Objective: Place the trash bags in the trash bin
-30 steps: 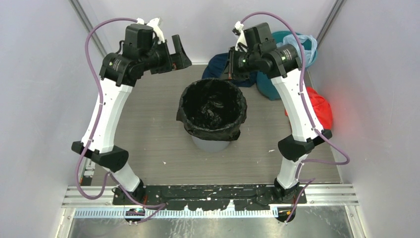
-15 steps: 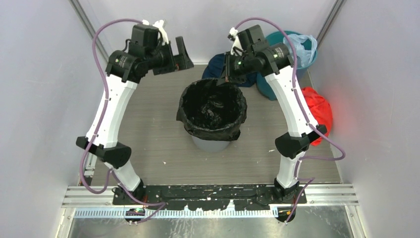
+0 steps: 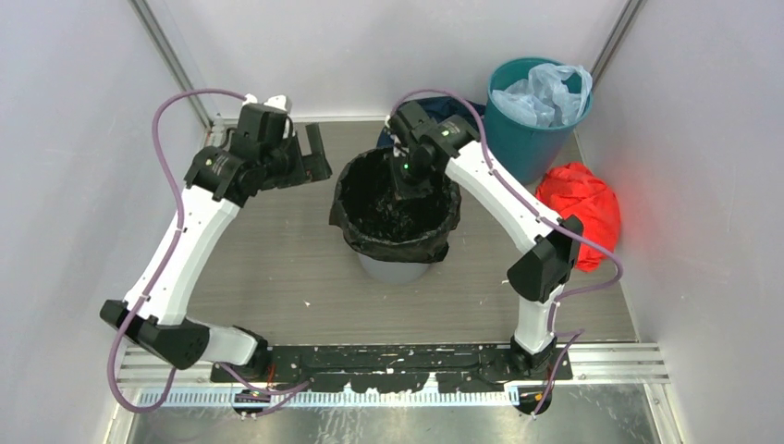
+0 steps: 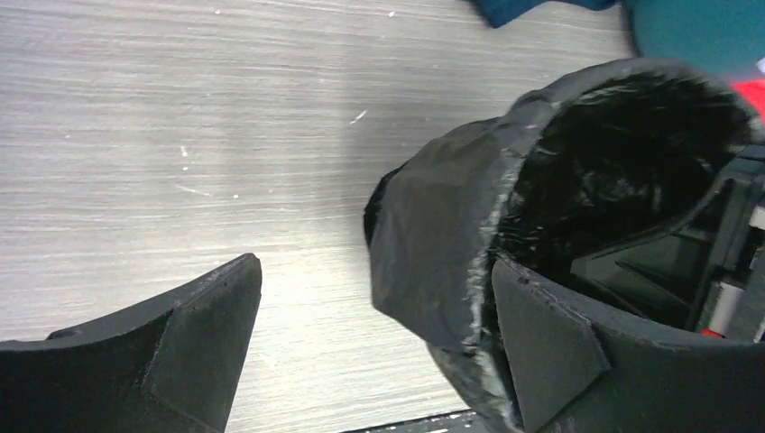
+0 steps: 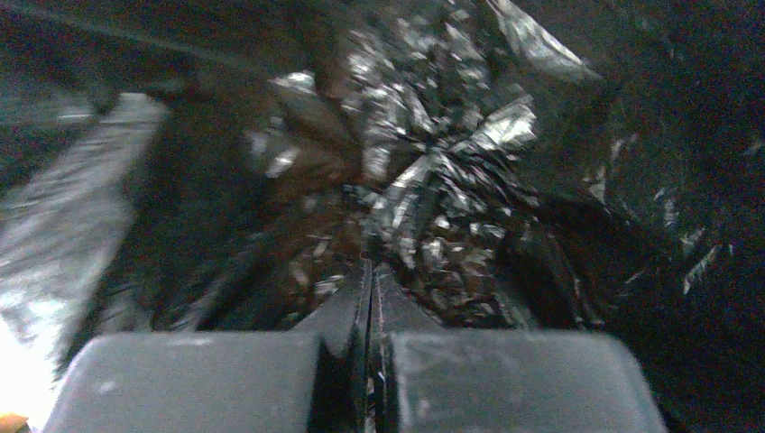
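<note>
My right pincer (image 5: 370, 263) is pinched closed, gripping nothing I can see, inside the grey trash bin (image 3: 396, 269), with the black trash bag (image 5: 433, 180) crumpled just below. My left pincer (image 4: 374, 275) gapes wide beside the rim.

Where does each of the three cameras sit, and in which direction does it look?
Top external: above and behind the bases, looking down at the table; left arm and right arm show whole.
Left wrist: beside the trash bin, low, facing the trash bag folded over its rim; the open left tool shows.
Right wrist: inside the bin, facing down at crumpled bag; the shut right tool shows.
Shared: the left wrist and top views both show the right arm reaching into the bin.
</note>
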